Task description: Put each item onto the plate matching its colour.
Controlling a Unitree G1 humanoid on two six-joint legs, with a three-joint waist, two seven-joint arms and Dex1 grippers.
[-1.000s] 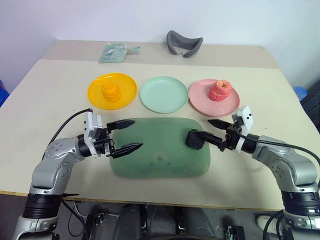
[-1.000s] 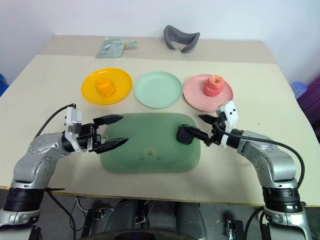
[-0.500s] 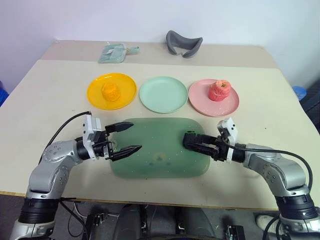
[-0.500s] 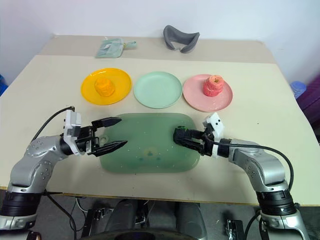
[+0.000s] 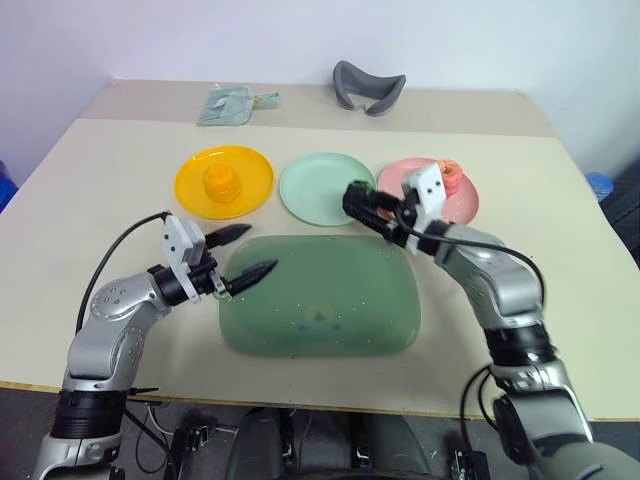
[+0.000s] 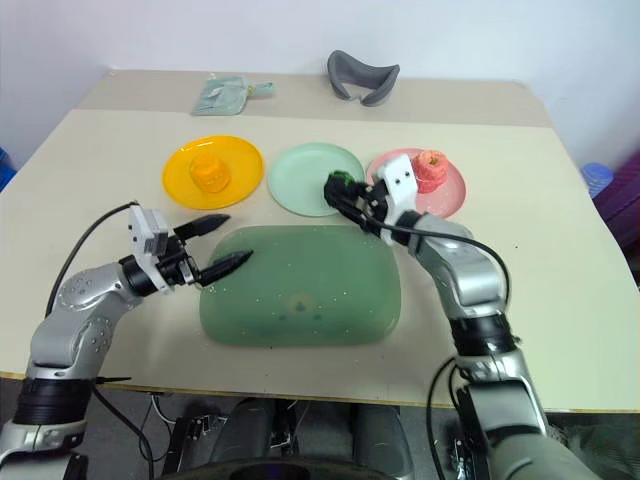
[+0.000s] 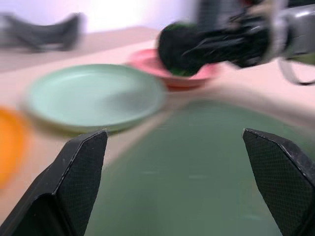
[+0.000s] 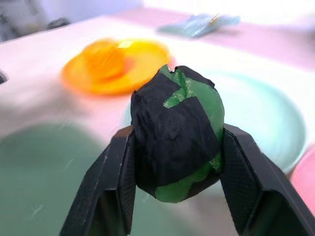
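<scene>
My right gripper (image 5: 359, 203) is shut on the knobbly dark green item (image 8: 177, 132) and holds it in the air over the near right rim of the mint green plate (image 5: 312, 190). The yellow-orange item (image 5: 222, 182) sits on the yellow plate (image 5: 190, 188). On the pink plate (image 5: 398, 182) lies the red-pink item (image 5: 449, 171), partly hidden behind my right wrist. My left gripper (image 5: 260, 249) is open with nothing between its fingers, level at the left end of the green board (image 5: 320, 305).
The translucent green board lies on the table in front of the three plates. A grey curved cushion (image 5: 368, 86) and a pale teal pouch (image 5: 232, 104) rest at the table's far side.
My right gripper shut on the dark green item on the board, then lifted it forward and left to the mint green plate. My left gripper edged forward and turned a little.
</scene>
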